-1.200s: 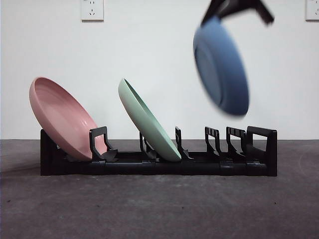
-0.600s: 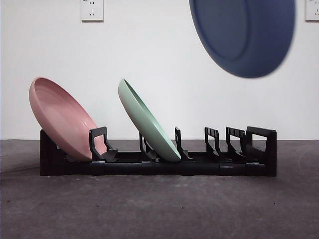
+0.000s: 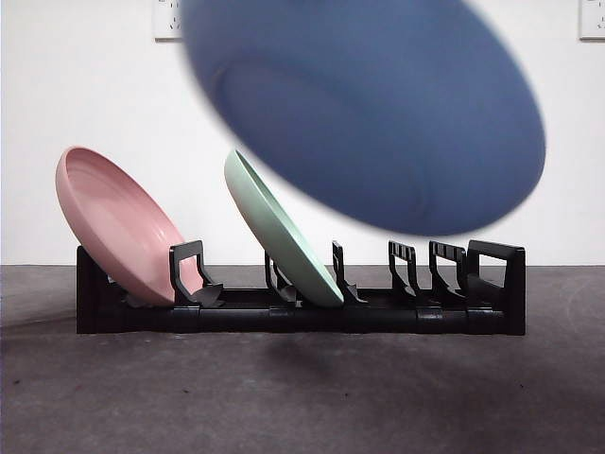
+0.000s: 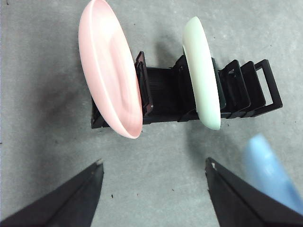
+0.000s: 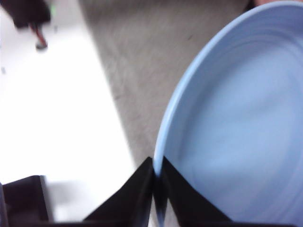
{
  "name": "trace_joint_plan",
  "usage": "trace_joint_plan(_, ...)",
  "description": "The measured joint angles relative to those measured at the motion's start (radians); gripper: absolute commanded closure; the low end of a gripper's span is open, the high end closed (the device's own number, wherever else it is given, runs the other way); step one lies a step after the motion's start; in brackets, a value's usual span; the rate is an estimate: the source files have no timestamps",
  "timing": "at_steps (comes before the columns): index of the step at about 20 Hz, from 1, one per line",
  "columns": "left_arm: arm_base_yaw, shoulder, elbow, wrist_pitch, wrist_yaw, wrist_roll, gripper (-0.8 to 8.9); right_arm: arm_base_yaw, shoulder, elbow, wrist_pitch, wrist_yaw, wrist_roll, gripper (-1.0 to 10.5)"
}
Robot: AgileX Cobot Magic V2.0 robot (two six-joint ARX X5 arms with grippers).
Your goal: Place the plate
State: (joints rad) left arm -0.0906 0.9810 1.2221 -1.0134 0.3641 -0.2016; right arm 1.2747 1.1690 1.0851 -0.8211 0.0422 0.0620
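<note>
Grey matte tabletop, white wall, right gripper clamping blue plate, left gripper spread apart.

front: low, level, near rack | left wrist: above, same rack | right wrist: close on blue plate

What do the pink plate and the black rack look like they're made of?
The pink plate looks like matte plastic or melamine: even pastel colour, soft sheen, no glassy glare; glazed ceramic isn't excluded. The black rack looks like moulded plastic: thin hollow dividers with rounded corners and a dull, uniform black surface.
</note>
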Motion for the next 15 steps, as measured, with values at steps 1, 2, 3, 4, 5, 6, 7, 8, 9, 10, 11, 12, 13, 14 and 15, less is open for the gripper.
trace_joint_plan(1, 0.0, 0.0, 0.0, 0.0, 0.0, 0.0, 4.69, 0.016, 0.037, 0.0, 0.0, 0.023, -0.004, 9.4)
trace_joint_plan(2, 0.0, 0.0, 0.0, 0.0, 0.0, 0.0, 4.69, 0.024, 0.08, 0.0, 0.003, 0.053, -0.01, 9.4)
trace_joint_plan(3, 0.0, 0.0, 0.0, 0.0, 0.0, 0.0, 4.69, 0.026, 0.121, -0.001, 0.01, 0.087, -0.018, 9.4)
trace_joint_plan(4, 0.0, 0.0, 0.0, 0.0, 0.0, 0.0, 4.69, 0.026, 0.169, -0.002, 0.028, 0.115, -0.03, 9.4)
trace_joint_plan(5, 0.0, 0.0, 0.0, 0.0, 0.0, 0.0, 4.69, 0.026, 0.204, -0.002, 0.049, 0.127, -0.038, 9.4)
trace_joint_plan(6, 0.0, 0.0, 0.0, 0.0, 0.0, 0.0, 4.69, 0.021, 0.24, -0.002, 0.072, 0.135, -0.047, 9.4)
trace_joint_plan(7, 0.0, 0.0, 0.0, 0.0, 0.0, 0.0, 4.69, 0.02, 0.272, -0.002, 0.096, 0.137, -0.056, 9.4)
trace_joint_plan(8, 0.0, 0.0, 0.0, 0.0, 0.0, 0.0, 4.69, 0.019, 0.302, -0.002, 0.127, 0.137, -0.061, 9.4)
trace_joint_plan(9, 0.0, 0.0, 0.0, 0.0, 0.0, 0.0, 4.69, 0.019, 0.328, -0.002, 0.152, 0.137, -0.066, 9.4)
trace_joint_plan(10, 0.0, 0.0, 0.0, 0.0, 0.0, 0.0, 4.69, 0.019, 0.355, -0.002, 0.168, 0.137, -0.066, 9.4)
trace_joint_plan(11, 0.0, 0.0, 0.0, 0.0, 0.0, 0.0, 4.69, 0.019, 0.379, -0.002, 0.177, 0.137, -0.067, 9.4)
trace_joint_plan(12, 0.0, 0.0, 0.0, 0.0, 0.0, 0.0, 4.69, 0.019, 0.401, -0.002, 0.178, 0.137, -0.067, 9.4)
trace_joint_plan(13, 0.0, 0.0, 0.0, 0.0, 0.0, 0.0, 4.69, 0.019, 0.421, -0.002, 0.178, 0.137, -0.067, 9.4)
trace_joint_plan(14, 0.0, 0.0, 0.0, 0.0, 0.0, 0.0, 4.69, 0.019, 0.439, -0.002, 0.178, 0.137, -0.067, 9.4)
trace_joint_plan(15, 0.0, 0.0, 0.0, 0.0, 0.0, 0.0, 4.69, 0.019, 0.455, -0.002, 0.178, 0.137, -0.067, 9.4)
